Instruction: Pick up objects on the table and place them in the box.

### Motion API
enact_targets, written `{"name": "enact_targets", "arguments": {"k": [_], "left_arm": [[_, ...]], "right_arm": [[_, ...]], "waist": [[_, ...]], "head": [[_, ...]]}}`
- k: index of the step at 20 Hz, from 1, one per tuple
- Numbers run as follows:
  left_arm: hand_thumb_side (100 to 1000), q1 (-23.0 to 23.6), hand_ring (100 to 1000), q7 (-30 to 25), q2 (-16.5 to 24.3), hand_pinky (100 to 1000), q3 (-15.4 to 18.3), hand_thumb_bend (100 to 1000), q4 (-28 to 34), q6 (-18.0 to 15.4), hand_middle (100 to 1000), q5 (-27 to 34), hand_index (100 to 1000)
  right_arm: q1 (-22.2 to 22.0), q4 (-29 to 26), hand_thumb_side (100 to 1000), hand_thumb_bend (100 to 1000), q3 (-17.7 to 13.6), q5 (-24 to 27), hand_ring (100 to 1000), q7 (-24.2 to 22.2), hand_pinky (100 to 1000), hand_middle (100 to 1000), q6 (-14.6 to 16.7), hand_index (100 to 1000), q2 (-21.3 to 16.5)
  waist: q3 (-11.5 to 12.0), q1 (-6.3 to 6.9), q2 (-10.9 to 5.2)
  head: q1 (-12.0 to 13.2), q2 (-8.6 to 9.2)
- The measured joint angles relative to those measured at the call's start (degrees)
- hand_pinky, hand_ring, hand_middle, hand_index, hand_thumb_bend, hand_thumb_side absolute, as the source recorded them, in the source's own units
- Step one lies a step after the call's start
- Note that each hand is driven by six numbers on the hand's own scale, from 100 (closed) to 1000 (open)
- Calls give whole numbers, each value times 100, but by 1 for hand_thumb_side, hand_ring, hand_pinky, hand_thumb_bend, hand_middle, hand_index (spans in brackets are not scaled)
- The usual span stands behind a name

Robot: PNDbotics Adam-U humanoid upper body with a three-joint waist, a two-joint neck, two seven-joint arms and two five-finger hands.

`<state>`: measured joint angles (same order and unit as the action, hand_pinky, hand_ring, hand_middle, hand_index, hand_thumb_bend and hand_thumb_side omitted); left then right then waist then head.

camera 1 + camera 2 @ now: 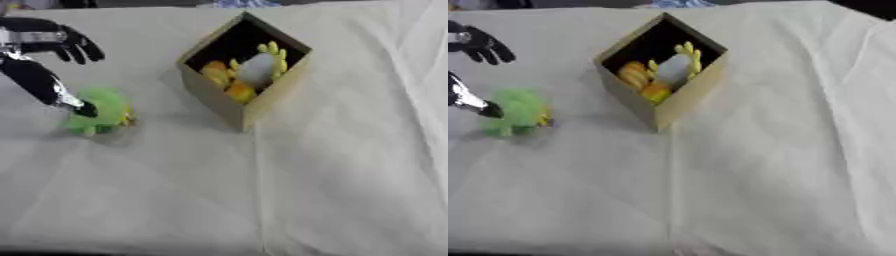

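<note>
One robot hand, the left hand, reached in at the far left with fingers spread, its thumb tip above a fuzzy green toy lying on the white-covered worktop. Right of the toy stood an open cardboard box holding yellow, orange and white objects.

A bench is carrying everything. A box is standing open on the far middle part of it, turned so that one corner is pointing toward the viewer. Several small items are lying inside the box. A soft toy is sitting on the bench to the left of the box, well apart from it. The left robot hand is reaching in from the left edge, one fingertip hovering above the toy and the other fingers spreading behind it.
</note>
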<state>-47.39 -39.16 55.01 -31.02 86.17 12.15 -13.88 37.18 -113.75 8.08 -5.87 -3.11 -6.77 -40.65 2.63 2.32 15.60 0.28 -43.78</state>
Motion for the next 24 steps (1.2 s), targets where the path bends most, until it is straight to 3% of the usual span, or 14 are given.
{"name": "enact_targets", "arguments": {"k": [6, 10, 14, 20, 24], "left_arm": [[190, -64, 834, -91, -291, 852, -74, 651, -656, -54, 815, -448, 869], [192, -68, 836, -144, -410, 853, -87, 658, -993, -120, 821, -743, 870], [195, -88, 826, -203, -501, 840, -87, 609, -1229, -208, 808, -961, 861], [181, -131, 735, -185, -640, 765, -87, 384, -1455, -312, 700, -1110, 782], [144, -165, 699, -31, -729, 739, -92, 330, -1521, -428, 650, -1340, 745]], "right_arm": [[-46, 0, 523, 100, -23, 34, 783, 14, 912, 643, 17, 821, 62], [-46, 0, 523, 100, -32, 54, 782, 19, 912, 643, 31, 821, 98], [-48, 0, 523, 100, -33, 66, 781, 28, 913, 641, 41, 821, 118], [-83, 0, 523, 100, -48, 105, 781, 36, 914, 641, 45, 823, 160], [-96, 0, 523, 100, -71, 110, 781, 54, 914, 641, 55, 823, 170]], "waist": [[-20, -23, 49], [-22, -33, 77], [-22, -35, 110], [-26, -59, 139], [-29, -60, 140]], "head": [[17, 42], [31, 53], [43, 56], [65, 98], [68, 100]]}}
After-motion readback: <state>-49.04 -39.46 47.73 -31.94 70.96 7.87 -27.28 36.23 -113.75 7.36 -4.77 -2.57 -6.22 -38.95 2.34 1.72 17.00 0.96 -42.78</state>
